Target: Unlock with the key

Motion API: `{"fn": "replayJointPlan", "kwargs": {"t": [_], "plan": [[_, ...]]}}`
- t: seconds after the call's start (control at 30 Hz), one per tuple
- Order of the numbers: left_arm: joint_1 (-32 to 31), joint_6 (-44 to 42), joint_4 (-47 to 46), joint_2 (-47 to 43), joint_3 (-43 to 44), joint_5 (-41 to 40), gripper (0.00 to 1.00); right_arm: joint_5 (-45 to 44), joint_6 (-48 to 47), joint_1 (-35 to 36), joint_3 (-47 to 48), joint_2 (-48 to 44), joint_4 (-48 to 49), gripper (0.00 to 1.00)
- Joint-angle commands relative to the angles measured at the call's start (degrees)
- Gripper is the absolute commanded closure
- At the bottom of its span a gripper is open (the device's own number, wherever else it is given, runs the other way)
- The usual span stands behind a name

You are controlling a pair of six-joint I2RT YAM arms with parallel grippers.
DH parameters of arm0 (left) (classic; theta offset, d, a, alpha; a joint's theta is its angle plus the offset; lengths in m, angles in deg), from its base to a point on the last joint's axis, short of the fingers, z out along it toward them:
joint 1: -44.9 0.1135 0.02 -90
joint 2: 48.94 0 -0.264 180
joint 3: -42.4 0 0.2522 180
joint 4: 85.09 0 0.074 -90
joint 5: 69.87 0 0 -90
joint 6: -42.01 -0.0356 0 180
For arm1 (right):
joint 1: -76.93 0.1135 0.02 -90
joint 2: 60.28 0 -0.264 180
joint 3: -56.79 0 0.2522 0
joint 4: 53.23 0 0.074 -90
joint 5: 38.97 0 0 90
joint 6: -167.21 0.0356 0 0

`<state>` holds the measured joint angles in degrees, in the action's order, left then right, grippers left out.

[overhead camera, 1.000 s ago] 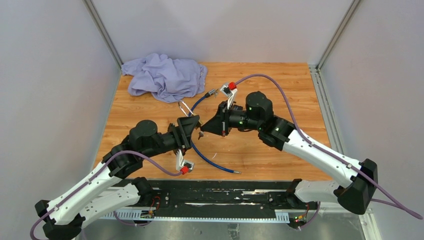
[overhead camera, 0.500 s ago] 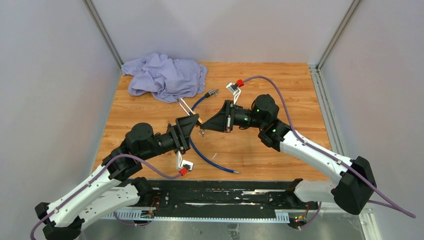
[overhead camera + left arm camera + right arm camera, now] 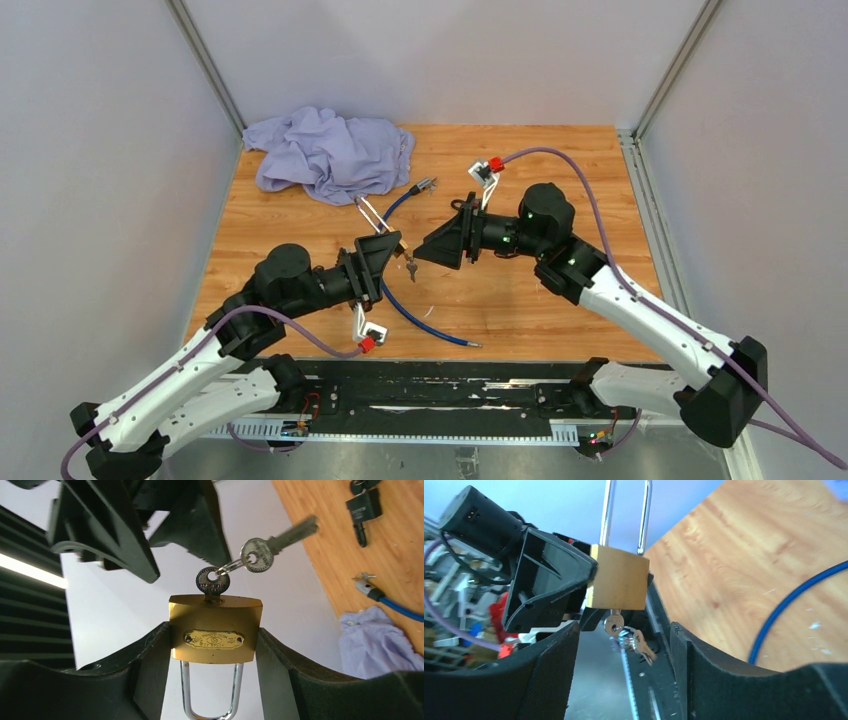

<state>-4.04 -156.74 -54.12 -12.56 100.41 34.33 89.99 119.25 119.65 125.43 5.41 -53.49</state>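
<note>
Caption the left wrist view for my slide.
Left gripper clamps a brass padlock; one key inserted, a second key dangling from the ring.

arms [image 3: 650, 318]: white links, black joints | cables [image 3: 535, 151]: purple, red plugs | fingers [image 3: 150, 672]: black, angular

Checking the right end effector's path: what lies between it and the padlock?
Two ringed keys: one key seated in the padlock, the spare key dangling beside it, between the fingers of the open right end effector. The right wrist view shows it.

Wooden table [image 3: 560, 160]: crumpled purple cloth [image 3: 330, 150] at far left corner, blue cable [image 3: 425, 322] running from middle toward near edge.
</note>
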Motion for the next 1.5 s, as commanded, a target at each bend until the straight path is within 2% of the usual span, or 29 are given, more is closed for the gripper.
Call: {"fn": "replayJointPlan", "kwargs": {"t": [0.0,0.2,0.47,0.53,0.73,0.9,0.93,0.97,1.0,1.03,1.07,1.1,1.2,1.3,1.47], "plan": [[-0.53,4.80,2.11,1.09,6.25,0.78,1.00,-11.31,-17.95,2.55,4.60,-3.43,-13.72,0.33],[-0.61,9.19,7.22,3.51,9.71,0.43,1.00,-19.13,-25.20,8.79,5.59,-2.56,-12.34,0.31],[-0.62,8.67,6.22,3.59,8.87,-1.61,1.00,-21.82,-23.81,13.44,6.74,2.35,-3.61,0.30],[-0.62,8.69,5.81,3.59,8.67,-1.84,1.00,-23.61,-22.92,14.46,7.00,3.97,-1.96,0.33],[-0.62,9.69,5.99,3.46,8.62,-1.83,1.00,-25.26,-19.49,14.55,6.03,6.05,2.90,0.54],[-0.62,12.99,6.36,3.28,8.43,-1.00,1.00,-25.50,-17.91,14.50,5.53,6.45,2.79,0.97],[-0.62,14.38,7.10,3.52,8.75,-1.04,0.94,-25.60,-17.69,14.34,5.06,6.14,2.33,0.99],[-0.62,16.50,8.11,3.99,9.28,-1.23,0.76,-25.11,-17.32,13.95,4.38,5.82,1.99,0.99],[-0.62,19.69,9.12,4.57,9.92,-1.82,0.43,-24.17,-16.68,13.22,3.60,5.28,1.59,1.00],[-0.62,23.45,9.82,5.44,10.69,-2.86,0.19,-22.53,-15.93,12.07,2.70,4.71,1.02,1.00],[-0.62,27.79,11.09,6.54,12.01,-3.99,0.09,-20.17,-15.08,10.56,1.77,4.07,0.49,0.99],[-0.62,31.81,13.50,7.68,13.54,-5.17,0.03,-17.67,-14.42,8.78,0.60,3.23,0.00,0.99],[-0.22,41.77,21.95,11.22,17.86,-7.66,0.02,-8.61,-13.59,3.28,-2.49,0.67,-2.04,1.00],[2.41,44.93,30.93,12.75,19.00,-1.94,0.02,-1.51,-14.75,-0.38,-4.13,-1.39,-5.50,0.99],[5.41,52.26,32.39,17.33,20.33,3.15,0.01,5.28,-16.80,-1.50,-3.89,-1.94,-8.80,0.99]]}}
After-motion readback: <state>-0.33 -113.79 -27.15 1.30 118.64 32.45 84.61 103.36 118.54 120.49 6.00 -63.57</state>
